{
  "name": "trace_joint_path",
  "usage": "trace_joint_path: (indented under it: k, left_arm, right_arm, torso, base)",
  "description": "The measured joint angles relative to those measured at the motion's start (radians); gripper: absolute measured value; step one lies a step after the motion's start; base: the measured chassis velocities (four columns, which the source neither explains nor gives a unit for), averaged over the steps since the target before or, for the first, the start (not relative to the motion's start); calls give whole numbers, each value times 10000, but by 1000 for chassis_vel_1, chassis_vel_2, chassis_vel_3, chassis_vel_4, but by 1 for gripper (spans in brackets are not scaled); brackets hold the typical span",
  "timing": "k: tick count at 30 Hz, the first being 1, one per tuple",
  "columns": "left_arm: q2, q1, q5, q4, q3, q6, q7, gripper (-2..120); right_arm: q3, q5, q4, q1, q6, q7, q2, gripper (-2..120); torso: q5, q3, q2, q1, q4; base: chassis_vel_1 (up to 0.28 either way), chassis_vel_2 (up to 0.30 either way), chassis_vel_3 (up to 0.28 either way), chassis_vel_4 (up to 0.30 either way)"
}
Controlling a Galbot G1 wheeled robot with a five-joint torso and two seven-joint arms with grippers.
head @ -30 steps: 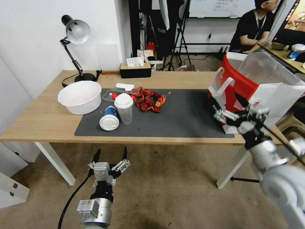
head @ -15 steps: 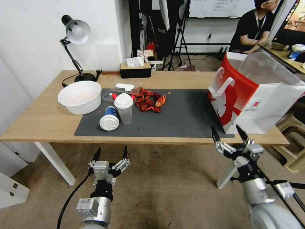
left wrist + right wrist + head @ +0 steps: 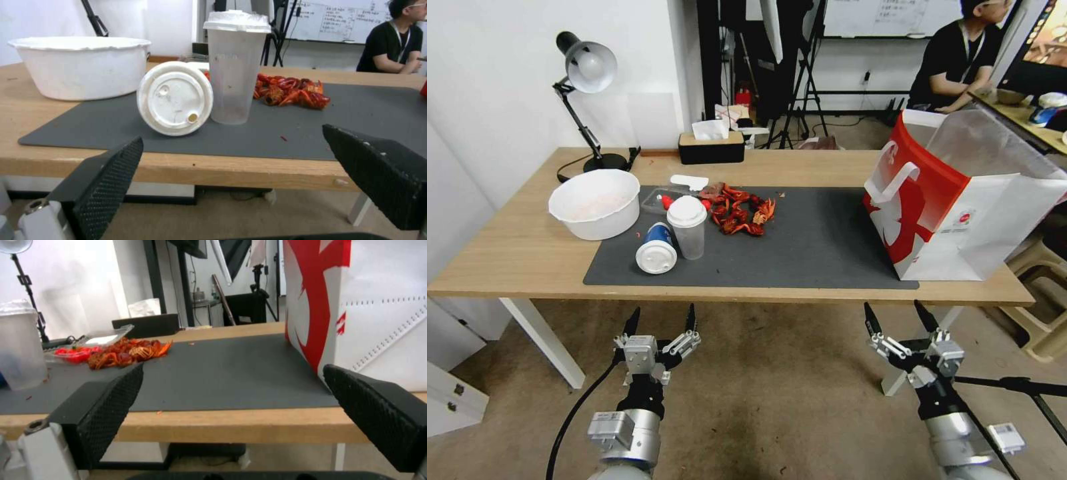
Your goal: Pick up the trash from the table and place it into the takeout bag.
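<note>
The trash on the table (image 3: 507, 257) is two cups on the grey mat's left part. A blue cup (image 3: 657, 248) lies on its side, white lid (image 3: 174, 98) facing me. A clear cup (image 3: 687, 227) (image 3: 236, 66) (image 3: 20, 343) stands upright beside it. The white and red takeout bag (image 3: 960, 200) (image 3: 369, 306) stands open at the table's right end. My left gripper (image 3: 662, 312) (image 3: 232, 134) hangs open and empty below the front edge, in line with the cups. My right gripper (image 3: 894, 308) (image 3: 233, 368) is open and empty below the edge, in front of the bag.
A large white bowl (image 3: 595, 203) (image 3: 80, 66) sits left of the cups. Red crayfish shells (image 3: 739, 212) (image 3: 126, 352) lie mid-mat beside a clear plastic tray (image 3: 657, 199). A desk lamp (image 3: 587, 73) and a black tissue box (image 3: 712, 148) stand at the back.
My right gripper has dropped from in front of the bag's lower face to below the table's front edge and drawn back toward me. The left gripper and the table's things stayed put.
</note>
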Motion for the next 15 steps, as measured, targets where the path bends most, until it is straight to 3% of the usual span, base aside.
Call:
trace_joint_path:
  k: [8, 15]
  left_arm:
    - [106, -264, -247, 47, -6, 48, -73, 100]
    - [176, -1094, -961, 147, -230, -413, -399, 100]
  right_arm:
    - [-1, -214, -20, -163, 88, -74, 213, 100]
    - [-64, -347, -2, -29, -12, -64, 134, 100]
  torso:
    - [1, 0, 0, 0, 0]
    - [1, 0, 0, 0, 0]
  base:
    - [0, 0, 0, 0]
    - [0, 0, 0, 0]
